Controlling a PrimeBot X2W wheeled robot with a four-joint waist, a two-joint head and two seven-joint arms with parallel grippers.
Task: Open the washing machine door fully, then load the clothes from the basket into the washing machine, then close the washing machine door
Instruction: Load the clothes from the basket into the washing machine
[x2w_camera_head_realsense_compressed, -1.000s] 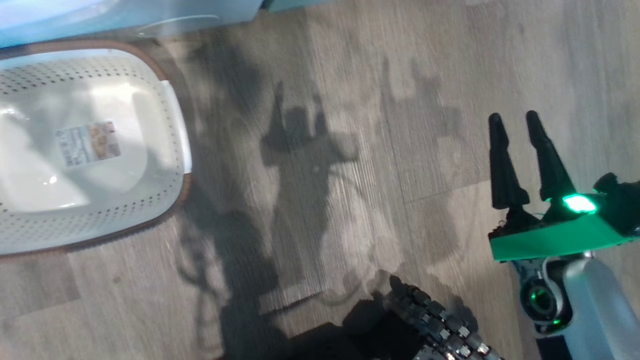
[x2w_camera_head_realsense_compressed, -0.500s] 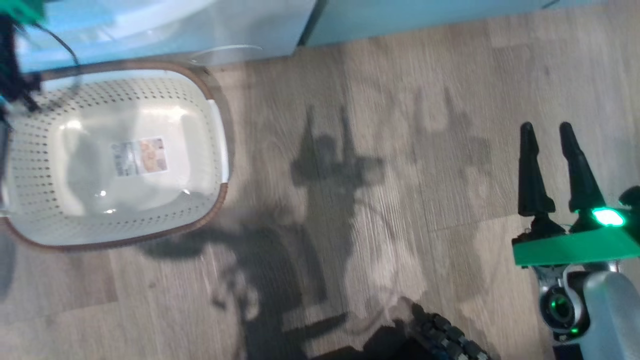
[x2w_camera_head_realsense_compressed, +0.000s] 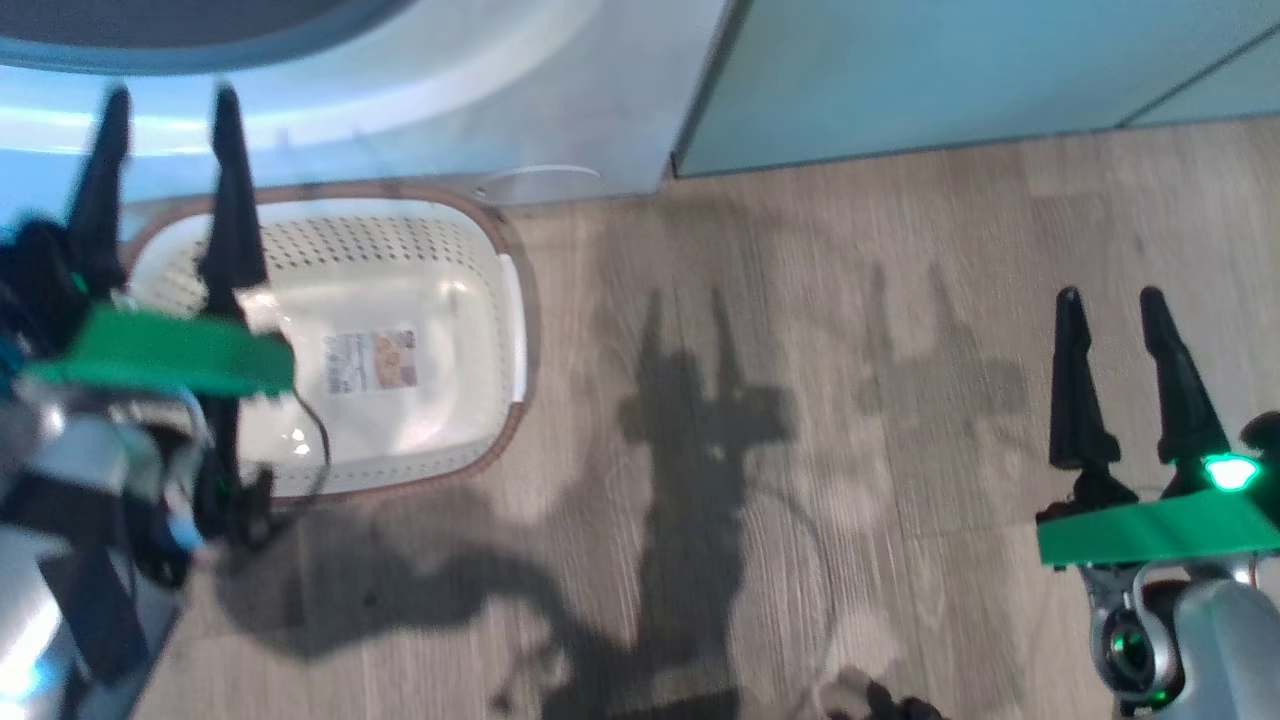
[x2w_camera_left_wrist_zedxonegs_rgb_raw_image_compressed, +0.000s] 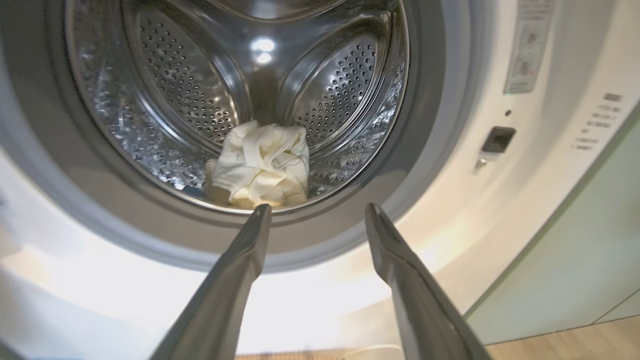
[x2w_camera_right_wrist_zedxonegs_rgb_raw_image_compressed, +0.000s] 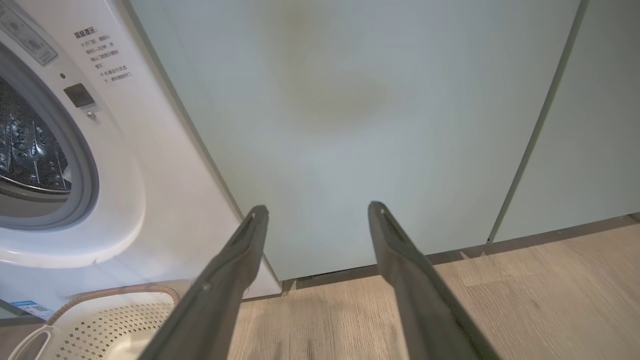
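The clothes (x2w_camera_left_wrist_zedxonegs_rgb_raw_image_compressed: 260, 167) lie in a small crumpled heap inside the washing machine (x2w_camera_left_wrist_zedxonegs_rgb_raw_image_compressed: 500, 210). They rest on the bottom of the steel drum (x2w_camera_left_wrist_zedxonegs_rgb_raw_image_compressed: 190, 95), close to its front edge. They are pale cream and folded over on themselves, and the heap is a bit wider than it is tall.

The round mouth of the drum faces out at the left gripper (x2w_camera_left_wrist_zedxonegs_rgb_raw_image_compressed: 317, 207). A grey rubber ring (x2w_camera_left_wrist_zedxonegs_rgb_raw_image_compressed: 440, 100) goes round the mouth. The left gripper's fingers point at the lower edge of the mouth. They are spread apart and hold nothing. The way from the fingers to the clothes is open.

The basket (x2w_camera_head_realsense_compressed: 400, 245) stands on the wood floor (x2w_camera_head_realsense_compressed: 850, 250), open side up, just beside the foot of the washing machine. Its long side runs along the machine's front. It is cream with little holes in its walls and has a brown rim. A label sticker (x2w_camera_head_realsense_compressed: 372, 360) shows on its bottom. In the head view the left gripper hangs over the basket's left end.

The right gripper (x2w_camera_head_realsense_compressed: 1111, 297) hangs over the floor, well apart from the basket. Its fingers are spread too and hold nothing. They point at a pale teal cabinet door (x2w_camera_right_wrist_zedxonegs_rgb_raw_image_compressed: 375, 125) that stands right next to the washing machine. Dark shadows (x2w_camera_head_realsense_compressed: 690, 430) lie on the floor between the basket and the right gripper.
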